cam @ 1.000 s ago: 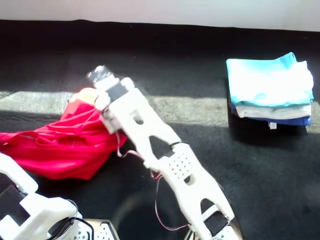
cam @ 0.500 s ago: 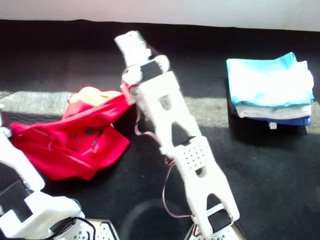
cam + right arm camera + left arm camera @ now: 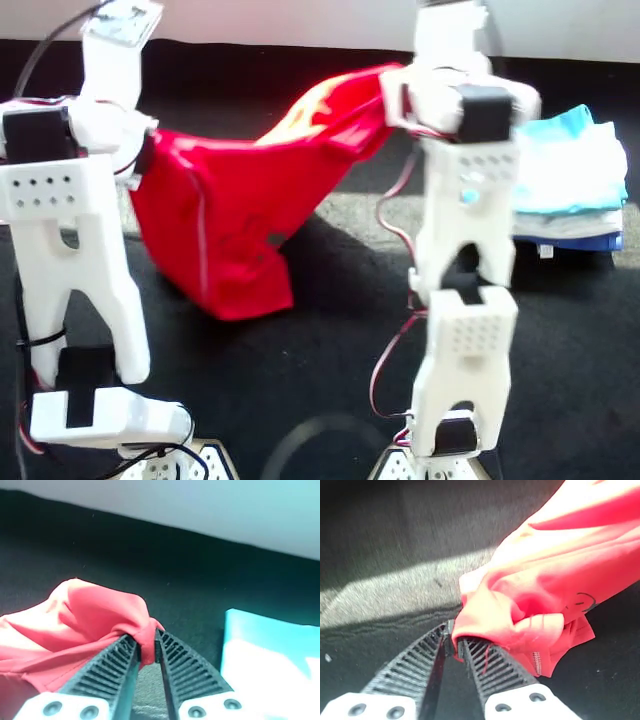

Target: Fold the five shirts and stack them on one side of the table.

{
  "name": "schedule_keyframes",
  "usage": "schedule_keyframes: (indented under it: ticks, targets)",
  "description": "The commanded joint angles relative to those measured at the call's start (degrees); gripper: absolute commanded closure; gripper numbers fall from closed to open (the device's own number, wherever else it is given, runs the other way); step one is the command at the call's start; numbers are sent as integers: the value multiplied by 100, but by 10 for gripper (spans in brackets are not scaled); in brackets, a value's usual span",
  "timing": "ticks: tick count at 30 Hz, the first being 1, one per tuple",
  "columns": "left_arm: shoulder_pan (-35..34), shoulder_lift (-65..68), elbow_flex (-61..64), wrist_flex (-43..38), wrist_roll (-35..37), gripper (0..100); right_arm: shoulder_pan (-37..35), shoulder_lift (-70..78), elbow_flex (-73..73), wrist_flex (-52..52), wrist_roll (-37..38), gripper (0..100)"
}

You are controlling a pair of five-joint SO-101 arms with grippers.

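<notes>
Left wrist view has the left hand (image 3: 454, 647) pinched shut on a bunched edge of the red shirt (image 3: 545, 580). The right hand (image 3: 146, 647) is clamped on another edge. The shirt hangs stretched between them over the black table (image 3: 300, 380), its small dark print unreadable. A stack of folded shirts (image 3: 545, 175) lies beyond the right arm, its white tag illegible.

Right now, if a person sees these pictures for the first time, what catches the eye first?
The red shirt hangs stretched over the black table, pinched at one end by the left gripper and at the other by the right gripper. A stack of folded shirts sits on the table beside the right arm.
</notes>
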Motion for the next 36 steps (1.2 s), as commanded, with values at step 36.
schedule_keyframes:
  ticks: [36]
  targets:
    - [1341,374,3477,79,26,797,629,-1499,3257,-84,237,993]
